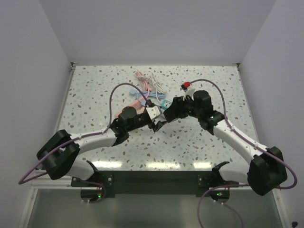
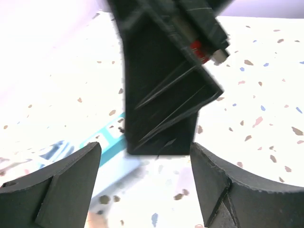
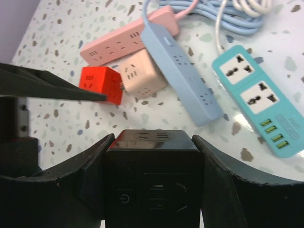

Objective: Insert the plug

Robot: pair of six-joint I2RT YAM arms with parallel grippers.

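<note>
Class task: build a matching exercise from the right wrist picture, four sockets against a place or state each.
1 black cube
2 red cube
3 blue strip
4 teal strip

a has four green ports
b crosses the pink strip
c held by the right gripper
d left of the peach cube

Pairs: 1-c, 2-d, 3-b, 4-a

Speckled table (image 1: 95,95) carries a heap of pink, blue and white power strips and cords (image 1: 146,87) at far centre, a teal-edged strip (image 1: 165,103) at its near side; left arm (image 1: 95,138) and right arm (image 1: 235,137) reach inward, wrists nearly meeting just before the heap, a red part (image 1: 186,85) showing beside the right wrist.
</note>
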